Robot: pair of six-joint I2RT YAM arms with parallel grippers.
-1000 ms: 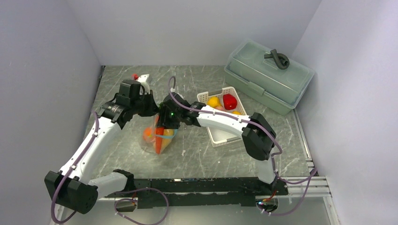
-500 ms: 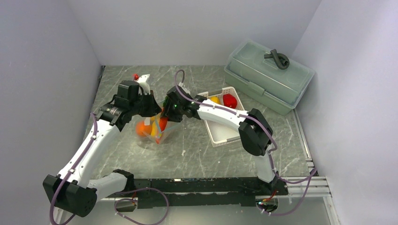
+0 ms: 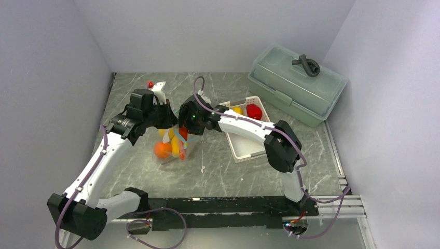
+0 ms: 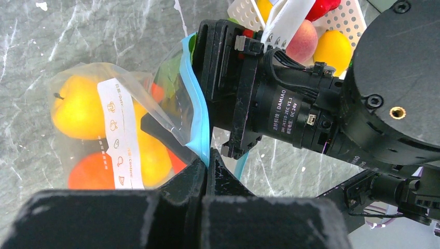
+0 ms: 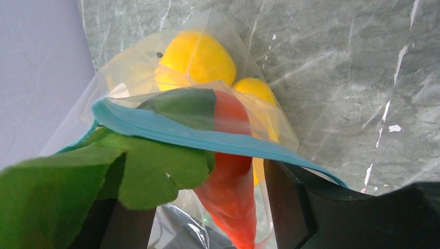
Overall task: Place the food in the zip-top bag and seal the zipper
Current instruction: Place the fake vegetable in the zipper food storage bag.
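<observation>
left wrist view: left claw [image 4: 206, 165] pinches the teal zipper [image 4: 194, 111] of the zip-top bag [image 4: 78, 93], which hangs mid-table; right claw [image 5: 207, 218] is spread wide around the carrot [image 5: 228, 192] (loading step). next: push carrot fully in, withdraw.

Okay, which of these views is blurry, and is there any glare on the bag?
Top external: evenly lit and sharp, only soft shadows on the table. Left wrist: the left gripper is a dark, soft blur, while the label reads crisp. Right wrist: the carrot leaves near the lens are out of focus, and a pale sheen lies on the bag over the lemon.
</observation>
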